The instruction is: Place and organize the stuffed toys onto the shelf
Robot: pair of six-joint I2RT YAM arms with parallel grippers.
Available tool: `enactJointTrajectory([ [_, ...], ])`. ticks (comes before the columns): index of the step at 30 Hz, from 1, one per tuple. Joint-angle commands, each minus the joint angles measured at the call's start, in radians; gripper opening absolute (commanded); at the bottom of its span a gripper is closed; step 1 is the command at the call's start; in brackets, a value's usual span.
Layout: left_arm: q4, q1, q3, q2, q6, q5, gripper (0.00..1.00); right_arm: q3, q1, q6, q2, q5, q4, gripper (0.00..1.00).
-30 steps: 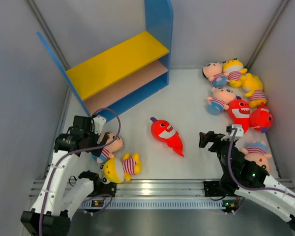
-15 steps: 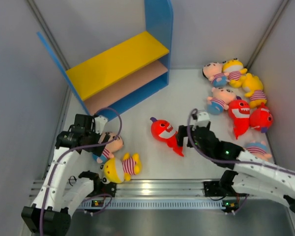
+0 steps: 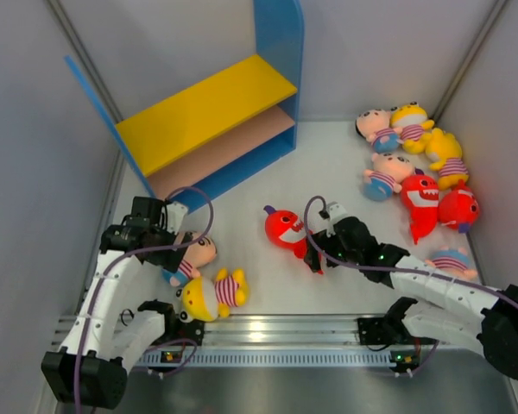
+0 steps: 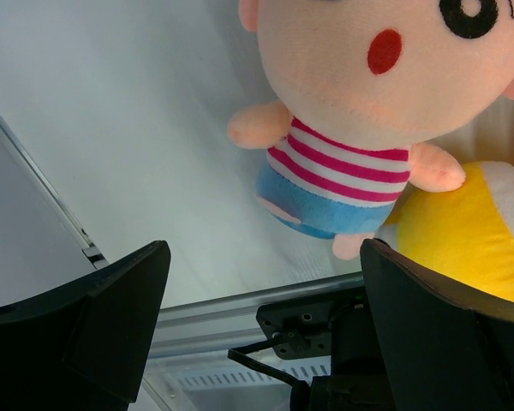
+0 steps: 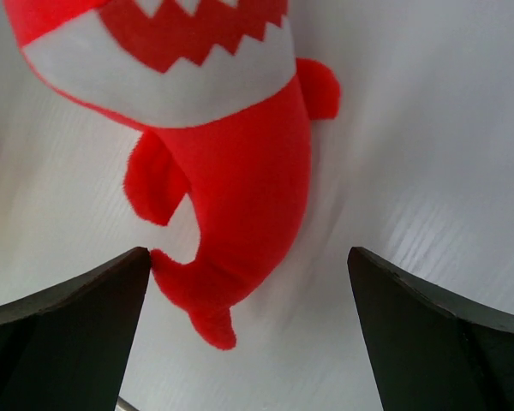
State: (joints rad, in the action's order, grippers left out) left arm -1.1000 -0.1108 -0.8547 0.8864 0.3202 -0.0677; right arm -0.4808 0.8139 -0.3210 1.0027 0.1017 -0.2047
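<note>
**At mid-table: right arm lined up on the red shark**

At the table's centre the red shark (image 3: 287, 231) lies with its tail toward 5 o'clock. The right gripper (image 5: 248, 257) hangs over that tail, jaws apart and empty. It would do best to pinch the thicker body, since the tail looks likely to slip.

The left gripper (image 4: 264, 248), also spread, hovers over a pink-faced doll (image 4: 343, 111) at 8 o'clock.

The white table (image 3: 242, 181) looks smooth. The shelf (image 3: 207, 112) stands at 11 o'clock, with grey walls (image 3: 34, 129) close by.

Top camera looks down from behind; wrist cameras closely frame the same pink-faced doll (image 4: 351, 128) and red shark (image 5: 240, 171).
</note>
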Motion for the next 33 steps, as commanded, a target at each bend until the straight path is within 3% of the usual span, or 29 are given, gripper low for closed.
enactJointTrajectory([
  [1,0.028,0.007,-0.009,0.019,0.008,0.017,0.99,0.030,-0.157,0.037,0.020,-0.288,0.126,0.99],
  [6,0.028,0.007,-0.009,0.058,0.010,0.019,0.99,-0.001,-0.196,0.054,0.200,-0.456,0.229,0.91],
  [9,0.026,0.007,-0.007,0.075,0.006,0.013,0.99,-0.022,-0.197,0.045,0.292,-0.428,0.237,0.70],
  [10,0.028,0.007,-0.007,0.075,0.005,0.011,0.99,-0.039,-0.197,0.045,0.310,-0.404,0.225,0.51],
  [12,0.028,0.007,-0.009,0.068,0.003,0.011,0.99,-0.062,-0.199,0.046,0.298,-0.360,0.205,0.26],
  [13,0.028,0.005,-0.009,0.065,0.003,0.006,0.99,-0.100,-0.199,0.054,0.257,-0.300,0.161,0.01],
  [15,0.028,0.007,-0.007,0.060,0.000,0.005,0.99,-0.166,-0.197,0.088,0.209,-0.257,0.055,0.00],
  [18,0.034,0.005,-0.007,0.075,0.002,0.006,0.99,-0.476,-0.194,0.196,0.175,-0.163,-0.152,0.00],
  [21,0.045,0.005,-0.006,0.094,-0.001,0.003,0.99,-0.686,-0.193,0.307,0.206,0.004,-0.237,0.00],
  [24,0.046,0.005,-0.012,0.098,0.003,0.009,0.99,-1.020,-0.193,0.427,0.359,0.087,-0.225,0.00],
  [27,0.054,0.005,-0.026,0.098,0.002,0.020,0.99,-1.215,-0.194,0.456,0.506,0.134,-0.214,0.00],
  [30,0.055,0.005,-0.040,0.105,0.010,0.042,0.99,-1.584,-0.199,0.482,0.811,0.153,-0.225,0.00],
  [33,0.066,0.005,-0.041,0.120,0.010,0.063,0.99,-1.832,-0.206,0.476,1.014,0.190,-0.230,0.00],
])
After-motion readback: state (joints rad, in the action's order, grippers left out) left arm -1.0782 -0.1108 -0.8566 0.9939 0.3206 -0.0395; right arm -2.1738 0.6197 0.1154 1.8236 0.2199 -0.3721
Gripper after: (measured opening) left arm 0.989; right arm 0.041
